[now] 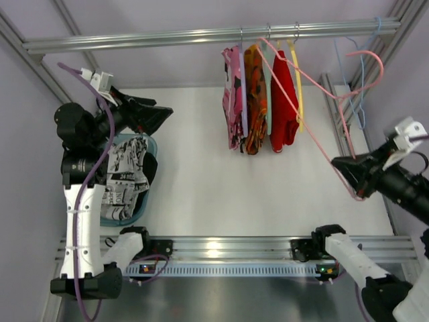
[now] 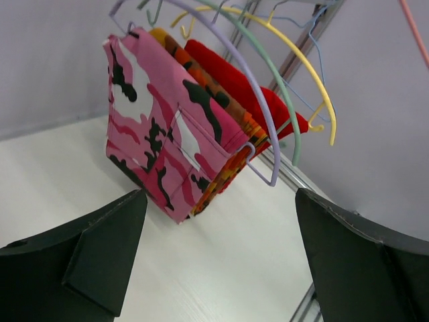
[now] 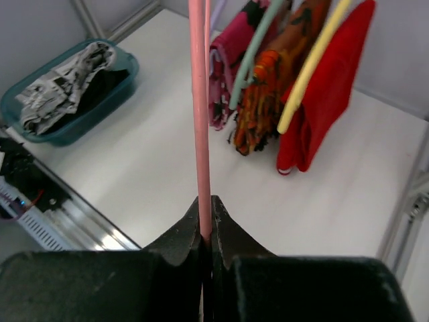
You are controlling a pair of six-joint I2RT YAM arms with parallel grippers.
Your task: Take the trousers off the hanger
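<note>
The right gripper (image 3: 206, 225) is pinched tight on the bare wire of the hanger (image 3: 198, 100), whose upper end runs out of the wrist view. The trousers (image 1: 129, 168) lie crumpled in the teal basket (image 3: 80, 131) at far left, partly hidden under the left arm from above. Something dark sits beside them, perhaps cloth. The left gripper (image 2: 221, 261) hangs near the basket, fingers wide apart, holding nothing.

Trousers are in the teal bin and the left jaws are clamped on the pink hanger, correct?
Not quite. The trousers are in the teal bin, but it is the right gripper whose jaws are clamped on the pink hanger. The right wrist view shows it.
</note>
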